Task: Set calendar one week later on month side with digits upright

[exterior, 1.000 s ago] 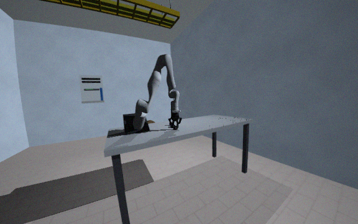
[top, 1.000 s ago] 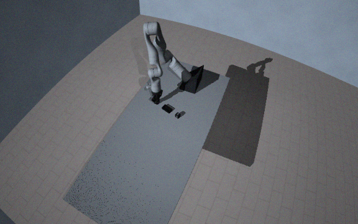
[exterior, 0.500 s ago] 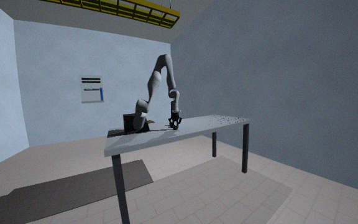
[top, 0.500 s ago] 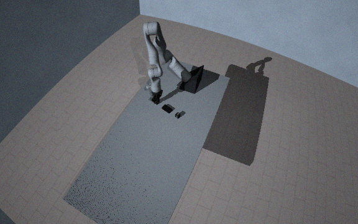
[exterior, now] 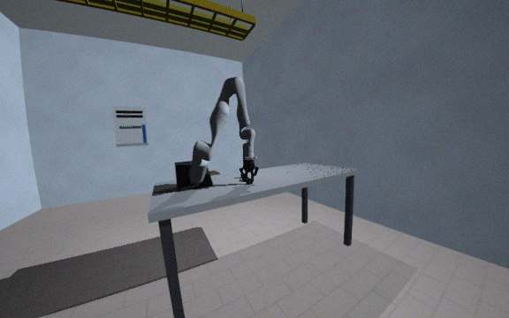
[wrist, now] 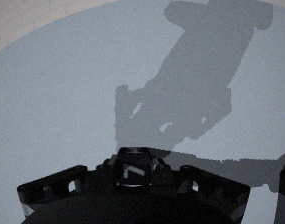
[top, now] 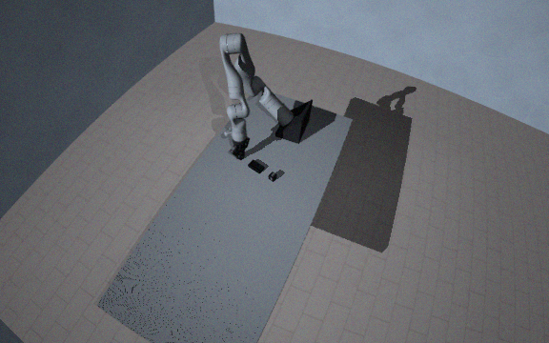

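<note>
My gripper hangs low over the grey table, close to its left edge and near the arm's base. It is shut on a small dark object, probably a calendar cube, which shows as a dark block between the fingers in the wrist view. A light mark on it looks like a 7. The dark tray lies flat on the table a short way to the right of the gripper. A second small dark cube stands on the table just beyond the tray, outside it. In the exterior view the gripper is just above the table top.
The arm's dark base block stands at the far end of the table. The table's left edge runs close beside the gripper. The gripper's shadow falls on the table ahead.
</note>
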You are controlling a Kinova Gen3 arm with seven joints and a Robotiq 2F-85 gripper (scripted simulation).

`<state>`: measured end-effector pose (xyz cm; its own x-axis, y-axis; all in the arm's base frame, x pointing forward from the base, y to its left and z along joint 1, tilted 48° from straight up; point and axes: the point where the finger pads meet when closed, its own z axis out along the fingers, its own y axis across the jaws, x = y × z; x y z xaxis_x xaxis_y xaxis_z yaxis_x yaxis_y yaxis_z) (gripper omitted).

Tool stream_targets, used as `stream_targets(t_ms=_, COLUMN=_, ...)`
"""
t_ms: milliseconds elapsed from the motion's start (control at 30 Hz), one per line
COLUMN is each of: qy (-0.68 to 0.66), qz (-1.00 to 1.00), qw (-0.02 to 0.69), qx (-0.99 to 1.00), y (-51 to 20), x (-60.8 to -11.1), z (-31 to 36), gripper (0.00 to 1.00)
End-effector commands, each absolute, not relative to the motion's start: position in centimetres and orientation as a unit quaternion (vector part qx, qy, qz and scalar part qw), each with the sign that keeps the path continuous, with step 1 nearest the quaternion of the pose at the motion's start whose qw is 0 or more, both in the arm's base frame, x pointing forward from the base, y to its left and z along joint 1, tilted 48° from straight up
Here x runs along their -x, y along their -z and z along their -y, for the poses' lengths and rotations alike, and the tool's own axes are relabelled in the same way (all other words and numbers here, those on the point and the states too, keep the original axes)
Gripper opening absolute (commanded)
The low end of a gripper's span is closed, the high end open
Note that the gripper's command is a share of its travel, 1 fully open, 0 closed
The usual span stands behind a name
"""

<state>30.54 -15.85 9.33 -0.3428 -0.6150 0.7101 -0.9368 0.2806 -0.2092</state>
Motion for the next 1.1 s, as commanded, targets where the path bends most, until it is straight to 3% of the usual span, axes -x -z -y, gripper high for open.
stream_targets(t_ms=0, qy=-0.312, qz=0.757, qw=0.257, qx=-0.512, y=-9.33, x=-30.58, z=15.82, gripper=0.28)
stream_targets(t_ms=533, qy=-0.312, qz=0.757, qw=0.257, qx=-0.512, y=-9.33, x=-30.58, z=15.82, gripper=0.48)
stream_targets(t_ms=1067, qy=-0.312, qz=0.757, qw=0.257, qx=-0.512, y=-9.56, x=-30.6, z=15.56, gripper=0.48)
